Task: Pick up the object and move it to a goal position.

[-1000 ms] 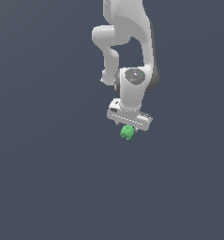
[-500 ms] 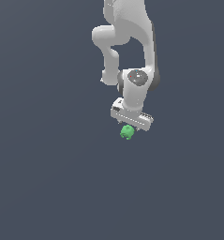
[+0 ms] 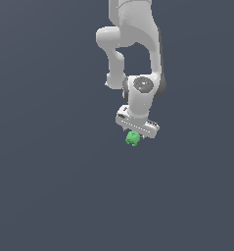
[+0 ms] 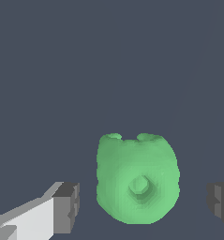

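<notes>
Spread-jawed, straddling the target

Nearest the wrist camera: two dark grey finger pads (image 4: 66, 207) of the white two-finger gripper (image 4: 142, 205), held apart with clear gaps on both sides, gripping nothing. Between them, slightly beyond the tips: one small bright green lumpy blob (image 4: 136, 179), roughly round, no clear long axis. Exterior view, just below frame centre: same blob (image 3: 132, 138) directly under the gripper (image 3: 136, 131). Beyond: plain dark grey floor (image 3: 50, 196). One arm, one blob.
</notes>
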Motion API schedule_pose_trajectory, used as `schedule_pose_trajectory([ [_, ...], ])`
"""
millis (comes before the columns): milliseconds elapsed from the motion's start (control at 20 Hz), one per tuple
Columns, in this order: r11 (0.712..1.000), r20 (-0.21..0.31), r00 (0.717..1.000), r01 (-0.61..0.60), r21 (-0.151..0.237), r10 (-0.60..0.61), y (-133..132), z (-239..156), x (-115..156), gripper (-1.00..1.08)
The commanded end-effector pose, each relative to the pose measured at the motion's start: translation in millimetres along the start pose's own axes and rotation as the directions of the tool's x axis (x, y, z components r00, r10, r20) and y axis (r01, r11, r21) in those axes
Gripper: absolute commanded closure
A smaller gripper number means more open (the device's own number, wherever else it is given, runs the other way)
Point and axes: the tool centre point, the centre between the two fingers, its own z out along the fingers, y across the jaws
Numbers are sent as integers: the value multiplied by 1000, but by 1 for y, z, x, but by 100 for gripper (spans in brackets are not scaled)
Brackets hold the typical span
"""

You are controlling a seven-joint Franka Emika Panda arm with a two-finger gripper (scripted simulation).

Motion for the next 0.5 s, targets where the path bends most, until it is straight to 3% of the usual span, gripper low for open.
schedule_pose_trajectory([
  [0,1000,1,1000,-1,-1,1,1,12,-1,-92],
  [450,1000,1,1000,-3,-1,3,0,36,-1,-92],
])
